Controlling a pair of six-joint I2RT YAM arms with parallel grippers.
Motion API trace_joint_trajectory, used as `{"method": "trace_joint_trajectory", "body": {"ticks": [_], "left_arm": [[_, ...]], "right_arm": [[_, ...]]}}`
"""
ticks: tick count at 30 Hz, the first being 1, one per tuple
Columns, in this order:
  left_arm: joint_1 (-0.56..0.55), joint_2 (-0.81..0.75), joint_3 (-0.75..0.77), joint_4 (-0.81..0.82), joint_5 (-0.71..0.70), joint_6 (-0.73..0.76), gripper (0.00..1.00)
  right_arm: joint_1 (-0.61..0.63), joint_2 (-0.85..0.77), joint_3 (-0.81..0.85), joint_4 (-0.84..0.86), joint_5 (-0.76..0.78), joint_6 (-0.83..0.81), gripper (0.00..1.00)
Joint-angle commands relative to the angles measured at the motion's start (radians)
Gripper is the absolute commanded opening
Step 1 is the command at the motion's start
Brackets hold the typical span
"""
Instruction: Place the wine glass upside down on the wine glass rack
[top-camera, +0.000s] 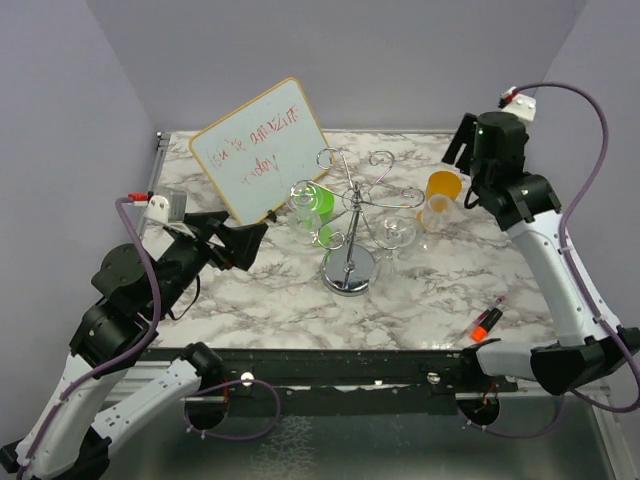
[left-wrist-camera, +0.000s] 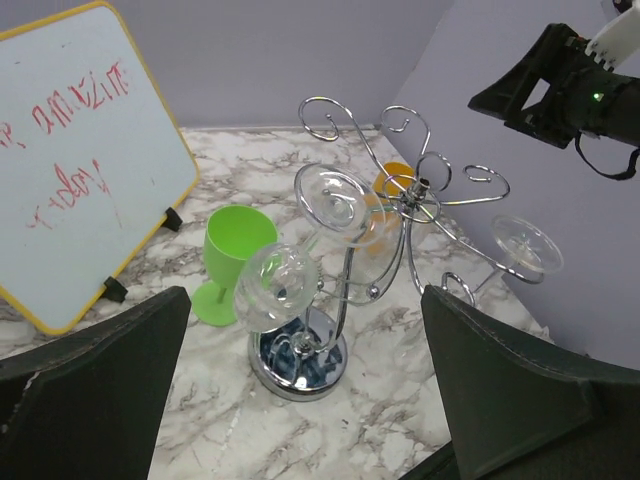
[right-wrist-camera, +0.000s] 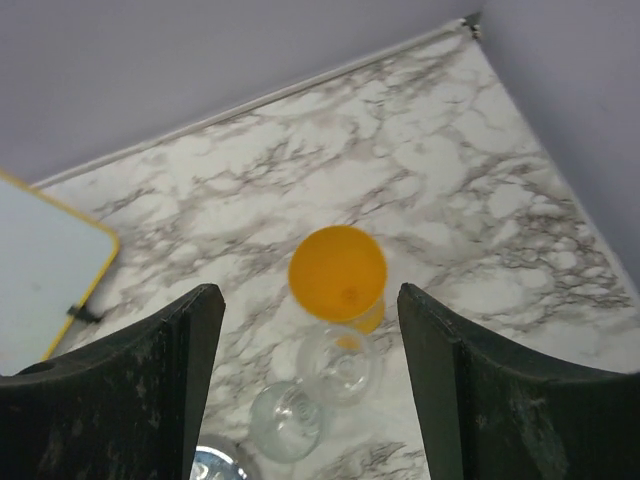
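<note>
Here, a marble table (top-camera: 250, 300) holds everything. At its left edge the left end effector (top-camera: 252, 245) hovers with fingers (left-wrist-camera: 100, 390) spread wide, holding nothing. A whiteboard (top-camera: 262, 150) with red writing leans near the back left corner. A green goblet (left-wrist-camera: 235, 245) stands upright just behind the chrome wine glass rack (top-camera: 349, 272) at the table's middle. One clear wine glass (top-camera: 303, 198) hangs upside down on the rack's left side, and a second clear glass (top-camera: 398, 232) hangs on its right. An orange cup (top-camera: 441, 190) stands toward the right edge, with the right end effector (top-camera: 465, 160) above it, wide apart and empty. A red marker (top-camera: 487, 321) lies near the front right corner.
</note>
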Motion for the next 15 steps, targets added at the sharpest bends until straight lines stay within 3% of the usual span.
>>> {"method": "trace_joint_trajectory", "body": {"ticks": [1, 9, 15], "left_arm": [[0.001, 0.041, 0.041, 0.016, 0.023, 0.059, 0.99], [0.001, 0.139, 0.106, 0.106, 0.068, 0.088, 0.99], [0.001, 0.182, 0.123, 0.227, 0.147, 0.094, 0.99]], "right_arm": [[-0.195, 0.057, 0.053, -0.040, -0.241, -0.016, 0.75], [-0.230, 0.221, 0.049, -0.032, -0.292, -0.048, 0.71], [-0.233, 0.285, 0.026, -0.052, -0.193, -0.065, 0.67]]}}
